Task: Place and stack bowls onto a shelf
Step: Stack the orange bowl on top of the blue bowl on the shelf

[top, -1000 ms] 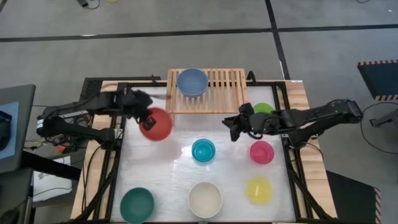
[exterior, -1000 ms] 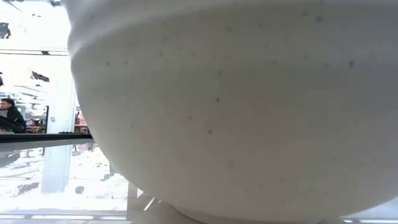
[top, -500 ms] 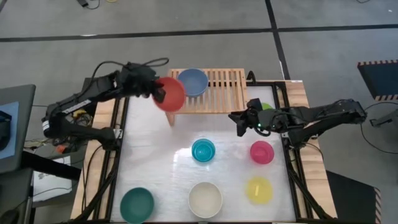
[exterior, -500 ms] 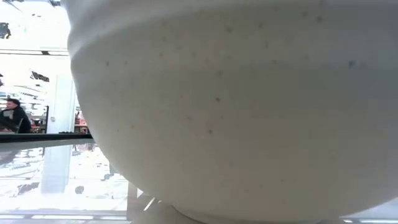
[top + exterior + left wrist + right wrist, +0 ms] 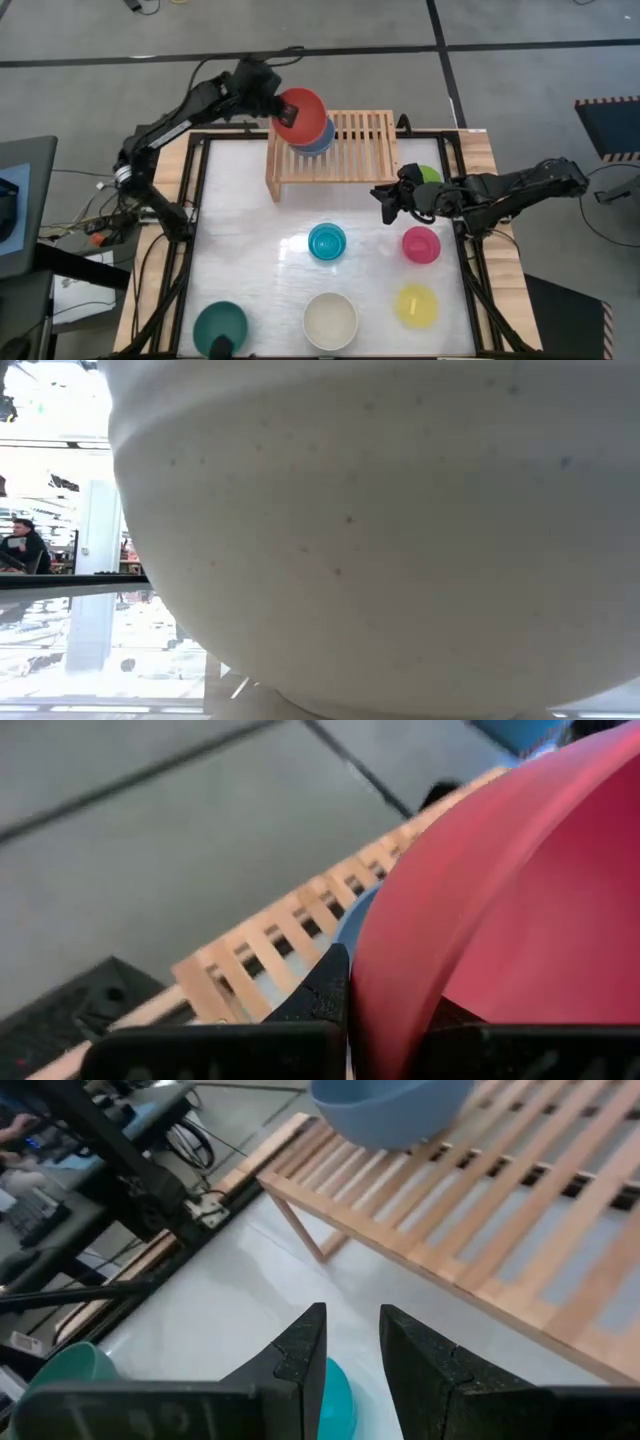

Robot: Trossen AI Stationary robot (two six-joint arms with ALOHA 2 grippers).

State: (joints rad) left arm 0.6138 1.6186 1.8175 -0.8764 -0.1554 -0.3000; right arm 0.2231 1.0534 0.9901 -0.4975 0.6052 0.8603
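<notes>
Red bowl (image 5: 303, 110) is clamped by its rim in the left gripper (image 5: 282, 113), tilted directly above the slate-blue bowl (image 5: 318, 143) on the shelf (image 5: 358, 148). Right gripper (image 5: 391, 203), fingers narrowly parted and empty, hovers over the desk (image 5: 260, 270) near the cyan bowl (image 5: 327, 241).

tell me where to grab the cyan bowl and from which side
Take the cyan bowl by its rim, coming straight down from above. It sits upright and open on the white table, apart from the other bowls, so one finger can go inside the wall and one outside. The right gripper is nearest.
</notes>
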